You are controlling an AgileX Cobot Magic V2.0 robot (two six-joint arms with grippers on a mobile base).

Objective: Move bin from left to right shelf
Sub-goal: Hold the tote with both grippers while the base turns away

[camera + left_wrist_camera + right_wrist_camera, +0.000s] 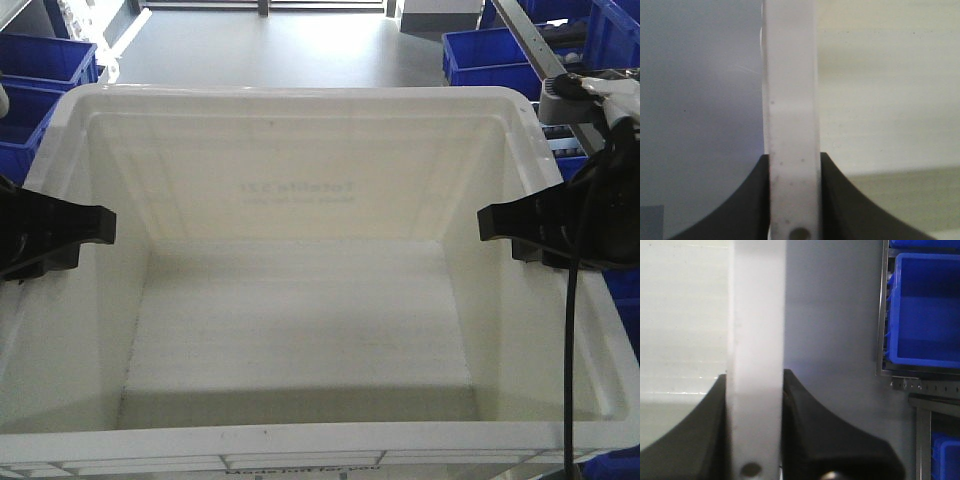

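Note:
A large empty white bin [300, 330] fills the front view, held up close to the camera. My left gripper [85, 228] is shut on the bin's left rim [791, 100]; its black fingers [747, 200] press both sides of the rim. My right gripper [500, 222] is shut on the bin's right rim [756, 340], with its black fingers [810, 430] on either side. The bin's inside is bare, with faint mirrored lettering on the far wall [298, 190].
Blue bins [40, 60] stand on shelving at the far left and at the far right [500, 50]. A metal shelf rail [535, 40] runs at the upper right. A blue bin on a rack [925, 310] shows in the right wrist view. Grey floor [280, 45] lies beyond.

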